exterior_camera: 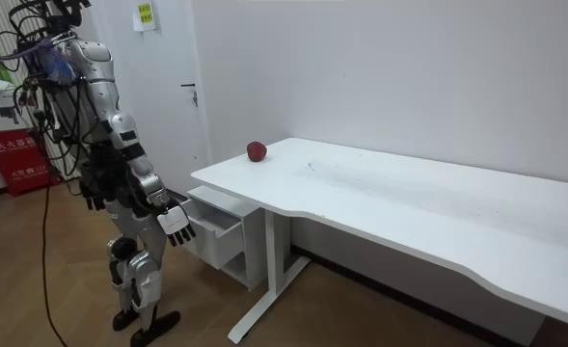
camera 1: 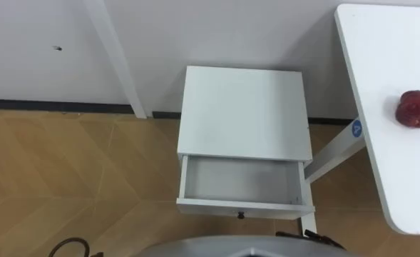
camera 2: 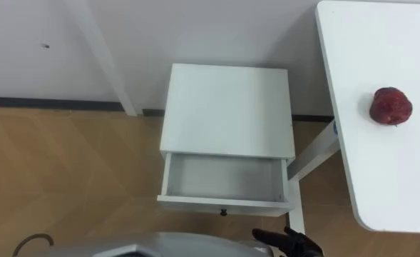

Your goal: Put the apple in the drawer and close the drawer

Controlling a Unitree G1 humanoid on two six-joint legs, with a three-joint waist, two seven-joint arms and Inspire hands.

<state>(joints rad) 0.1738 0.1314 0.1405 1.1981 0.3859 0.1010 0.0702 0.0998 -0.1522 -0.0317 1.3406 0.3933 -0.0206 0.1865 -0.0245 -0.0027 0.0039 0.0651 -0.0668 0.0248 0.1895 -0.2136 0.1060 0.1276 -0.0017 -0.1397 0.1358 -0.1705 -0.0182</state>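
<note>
While apple (camera 2: pixel 391 106) lies on desk (camera 2: pixel 366 178), right hand (exterior_camera: pixel 175 222) fingers (camera 2: pixel 295 243) hang well apart.

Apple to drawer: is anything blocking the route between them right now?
Nothing visible does. The apple lies alone on the white table; the drawer of the cabinet beside it stands open with nothing inside.

1. The drawer (camera 1: pixel 245 208) and the table (camera 1: pixel 391 164) edge are viewed steeply from above, close by, in both eye views.
2. Both are also taken in from across the room, level, in the room view.
</note>
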